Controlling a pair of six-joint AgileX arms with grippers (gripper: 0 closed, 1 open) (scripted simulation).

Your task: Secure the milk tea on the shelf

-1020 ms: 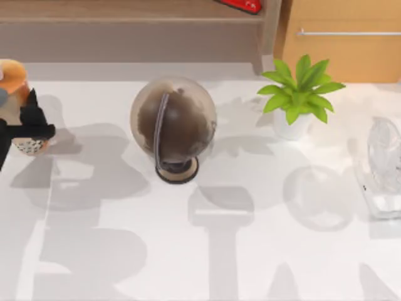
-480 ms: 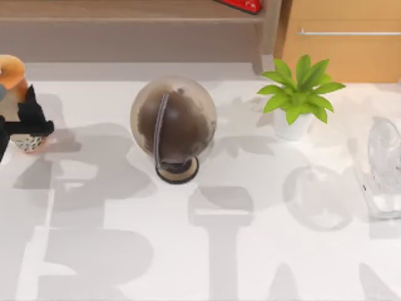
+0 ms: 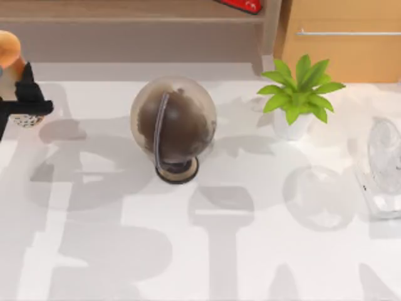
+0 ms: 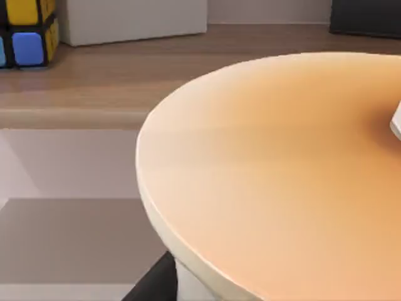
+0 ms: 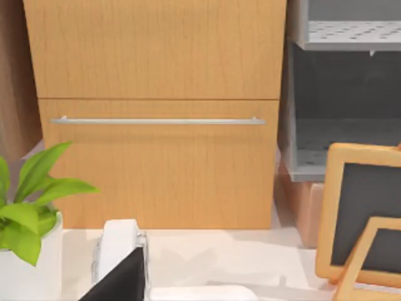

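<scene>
I have the milk tea point(image 3: 11, 59) pinched in my left gripper point(image 3: 25, 105) at the far left of the table, well to the left of the globe point(image 3: 173, 125) and just in front of the shelf point(image 3: 138, 31). The cup looks to be off the tabletop, its shadow lying apart from it. To do this step well I judge I should keep the cup upright, carry it up over the shelf's front lip, then set it down on the board clear of the puzzle cube point(image 4: 26, 32) that stands there.

The cup tapers to a dark-speckled base; its orange top point(image 4: 282, 169) is smooth, rounded and matte. The shelf board is long, flat brown wood over a grey-brown recess. The globe is a glossy brown sphere on a round foot. Right of it, a leafy plant point(image 3: 299, 88) in a white pot, then the pale wooden cabinet point(image 5: 156, 113) with its metal bar handle. My right gripper point(image 5: 116, 279) sits parked near that plant; I cannot tell its state.
</scene>
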